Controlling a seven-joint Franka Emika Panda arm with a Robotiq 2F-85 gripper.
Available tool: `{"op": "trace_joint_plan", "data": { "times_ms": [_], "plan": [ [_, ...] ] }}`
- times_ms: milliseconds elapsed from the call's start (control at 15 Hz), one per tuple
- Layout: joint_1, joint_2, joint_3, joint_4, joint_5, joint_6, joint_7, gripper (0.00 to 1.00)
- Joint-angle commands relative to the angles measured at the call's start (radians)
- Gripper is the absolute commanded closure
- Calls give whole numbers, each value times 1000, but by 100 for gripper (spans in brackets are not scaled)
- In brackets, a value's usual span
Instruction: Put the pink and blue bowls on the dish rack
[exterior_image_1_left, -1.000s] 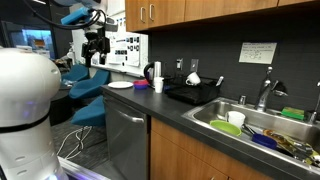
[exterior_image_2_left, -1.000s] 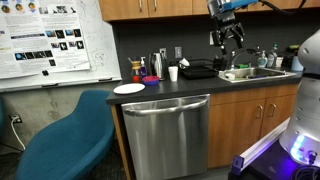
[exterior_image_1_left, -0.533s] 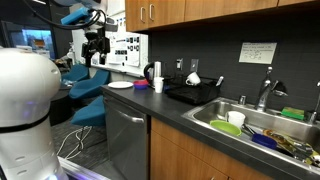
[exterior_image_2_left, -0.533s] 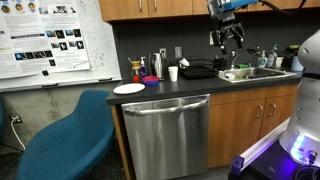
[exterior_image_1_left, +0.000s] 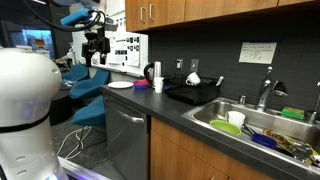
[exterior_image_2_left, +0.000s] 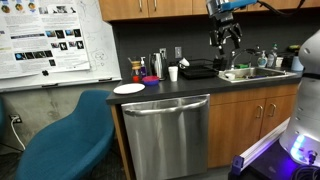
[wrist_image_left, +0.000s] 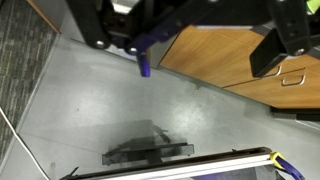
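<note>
**— What had changed over that last second?**

— Almost nothing. In an exterior view my gripper (exterior_image_1_left: 96, 47) hung high in the air, off past the end of the surface (exterior_image_1_left: 185, 112), and it had stayed where it was. Its jaws stood spread wide with nothing between them. The pink and blue bowls (exterior_image_1_left: 141, 86) showed only as one small pink-purple patch near that end of the surface, just beside the white plate (exterior_image_1_left: 120, 85) and the white cup (exterior_image_1_left: 158, 84). I could not separate the two bowls at that size. The dish rack (exterior_image_1_left: 195, 93) sat farther along, toward the sink.

**— And from the opposite side?**

— Much the same. The gripper (exterior_image_2_left: 226, 42) had hardly shifted, at most a touch upward, and it hovered open above the dish rack's (exterior_image_2_left: 198, 71) stretch of the surface (exterior_image_2_left: 170, 86). The bowls (exterior_image_2_left: 150, 78) sat by the back edge, between the plate (exterior_image_2_left: 129, 89) and the cup (exterior_image_2_left: 173, 73), untouched.

**— The wrist view?**

— My gripper (wrist_image_left: 180, 52) framed the floor (wrist_image_left: 90, 110), a wooden cabinet front (wrist_image_left: 230, 55) and the rail of my own stand, with no bowl and no rack.

**— So where did that leave the job?**

— Not begun, I judged. Both bowls were well apart from my gripper, so the approach to the first one was all ahead.
</note>
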Motion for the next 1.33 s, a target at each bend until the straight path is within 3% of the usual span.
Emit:
{"op": "trace_joint_plan", "data": {
  "times_ms": [0, 733, 1267],
  "plan": [
    [36, 2, 18, -9, 17, 86, 4, 0],
    [168, 134, 60, -25, 101, 532, -79, 0],
    [257, 329, 43, 44, 125, 862, -300, 0]
  ]
}}
